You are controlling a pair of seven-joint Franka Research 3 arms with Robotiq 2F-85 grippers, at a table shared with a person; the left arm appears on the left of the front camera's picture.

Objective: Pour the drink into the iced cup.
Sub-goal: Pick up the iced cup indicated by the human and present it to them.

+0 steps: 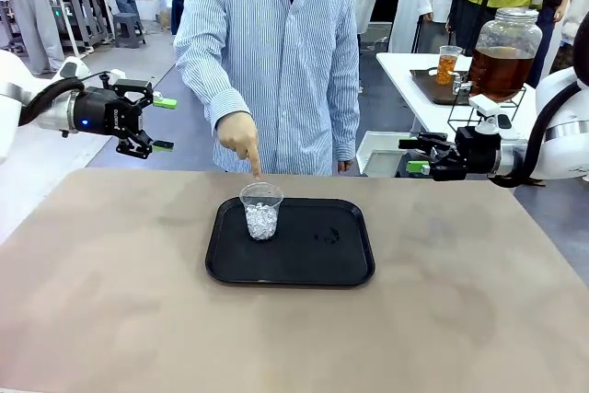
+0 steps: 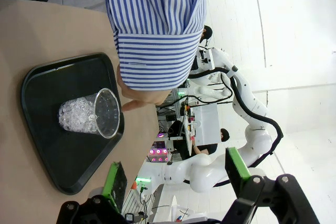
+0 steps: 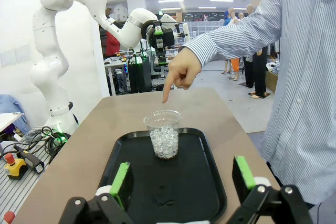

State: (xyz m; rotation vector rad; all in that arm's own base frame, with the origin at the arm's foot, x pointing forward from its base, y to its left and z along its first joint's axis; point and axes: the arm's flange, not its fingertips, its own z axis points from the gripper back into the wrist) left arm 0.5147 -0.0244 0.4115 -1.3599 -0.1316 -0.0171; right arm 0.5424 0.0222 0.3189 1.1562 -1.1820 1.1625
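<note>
Clear cup, apparently ice, on tray

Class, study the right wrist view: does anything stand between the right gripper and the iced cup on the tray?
Nothing visible does: bare black tray lies between the open right gripper and the iced cup. The person's hand points down above the cup's far side, partly blocking the way from above.

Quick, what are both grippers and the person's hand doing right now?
Left gripper: open, holding nothing.
Right gripper: open, holding nothing.
Person's hand: empty, pointing down at the iced cup.
</note>
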